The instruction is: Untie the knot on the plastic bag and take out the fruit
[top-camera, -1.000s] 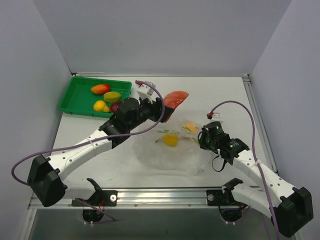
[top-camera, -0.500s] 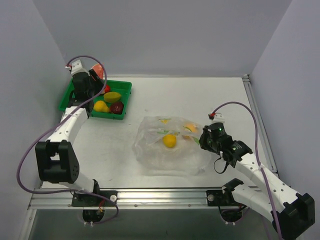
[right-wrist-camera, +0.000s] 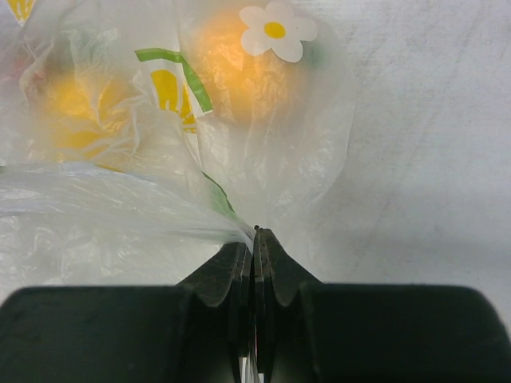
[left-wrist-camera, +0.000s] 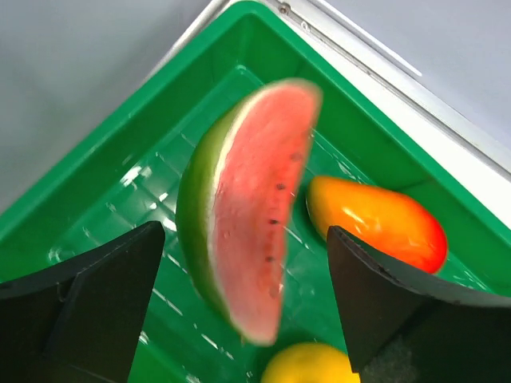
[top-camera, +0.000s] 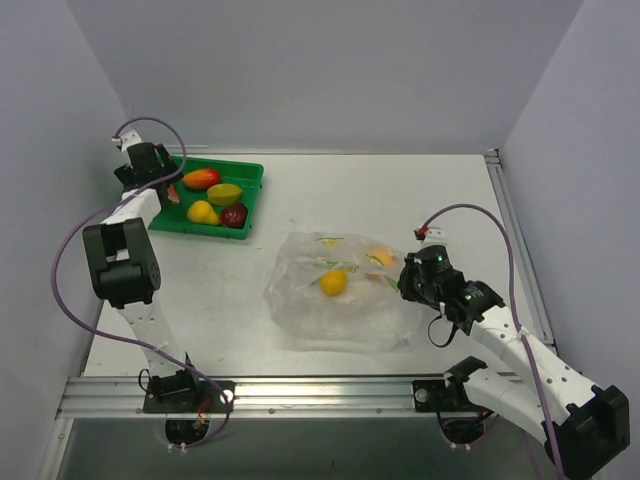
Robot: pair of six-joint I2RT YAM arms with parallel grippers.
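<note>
My left claw (left-wrist-camera: 243,239) is spread wide and grips nothing. The watermelon wedge (left-wrist-camera: 255,199) is between its fingers, blurred and touching neither, above the green tray (left-wrist-camera: 104,207) and beside the red-orange mango (left-wrist-camera: 383,223). My left arm (top-camera: 125,262) stretches to the far left corner of the tabletop (top-camera: 400,190). My right claw (right-wrist-camera: 254,243) is clenched on a pinch of the plastic bag (right-wrist-camera: 120,207) at its right edge, my right arm (top-camera: 500,330) bent low. An orange fruit (right-wrist-camera: 231,76) and a yellow fruit (right-wrist-camera: 68,108) lie inside the bag, mid-tabletop.
</note>
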